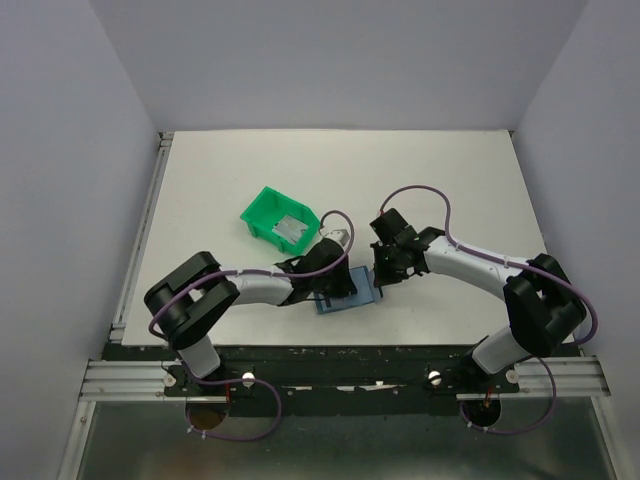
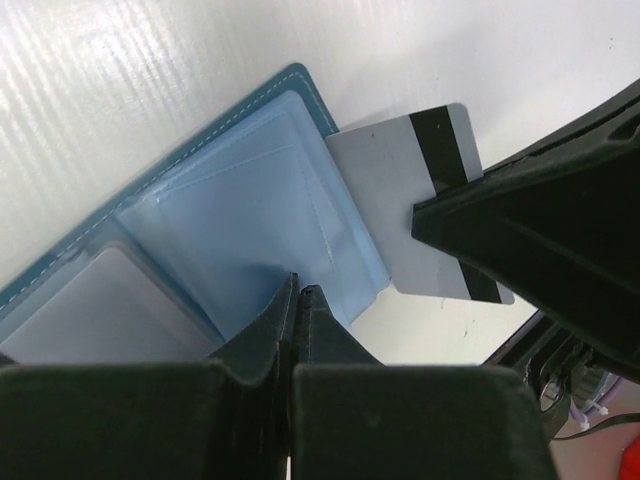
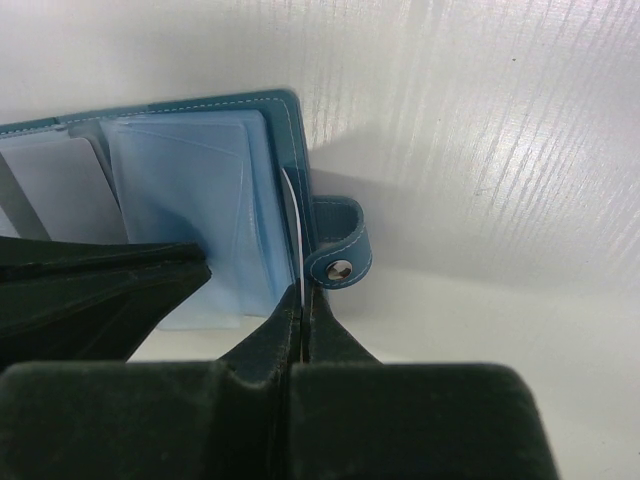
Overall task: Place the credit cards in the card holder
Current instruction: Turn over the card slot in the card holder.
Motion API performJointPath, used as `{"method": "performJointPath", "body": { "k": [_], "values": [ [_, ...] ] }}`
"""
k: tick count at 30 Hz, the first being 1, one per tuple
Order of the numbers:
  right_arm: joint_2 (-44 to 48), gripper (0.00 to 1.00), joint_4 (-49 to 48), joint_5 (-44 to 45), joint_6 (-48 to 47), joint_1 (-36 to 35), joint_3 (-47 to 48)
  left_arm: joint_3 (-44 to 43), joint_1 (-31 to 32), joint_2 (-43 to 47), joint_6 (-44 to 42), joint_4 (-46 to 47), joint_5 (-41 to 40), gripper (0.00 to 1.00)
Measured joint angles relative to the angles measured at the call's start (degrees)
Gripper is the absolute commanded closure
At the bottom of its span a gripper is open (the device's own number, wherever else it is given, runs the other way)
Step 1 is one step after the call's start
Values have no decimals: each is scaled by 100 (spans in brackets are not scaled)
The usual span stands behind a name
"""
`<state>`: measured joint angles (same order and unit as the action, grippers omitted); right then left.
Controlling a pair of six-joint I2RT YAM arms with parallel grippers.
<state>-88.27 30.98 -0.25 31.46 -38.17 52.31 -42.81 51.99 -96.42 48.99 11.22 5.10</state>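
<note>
From above, the wallet [image 1: 350,294] is lying open on the table [image 1: 450,180] between both grippers, near a green bin [image 1: 262,212]. The left wrist view is showing a grey card [image 2: 395,185] flat, stripe up, meeting the wallet's outer edge. The right wrist view is showing that card only edge-on. The right gripper [image 3: 301,296] is pinching it beside the stud [image 3: 341,268]. The left gripper [image 2: 298,293] is pressing its fingers together over a clear sleeve, and whether it is gripping that sleeve is unclear.
</note>
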Motion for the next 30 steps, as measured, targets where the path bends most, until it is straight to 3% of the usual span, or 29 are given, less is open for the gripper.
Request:
{"method": "performJointPath", "body": {
  "k": [20,30],
  "values": [
    [83,100,-125,-28,94,-31,-81,494,13,625,46,-339,-247,100],
    [1823,100,-308,-101,83,-9,-518,485,15,581,61,-365,-256,100]
  ]
}}
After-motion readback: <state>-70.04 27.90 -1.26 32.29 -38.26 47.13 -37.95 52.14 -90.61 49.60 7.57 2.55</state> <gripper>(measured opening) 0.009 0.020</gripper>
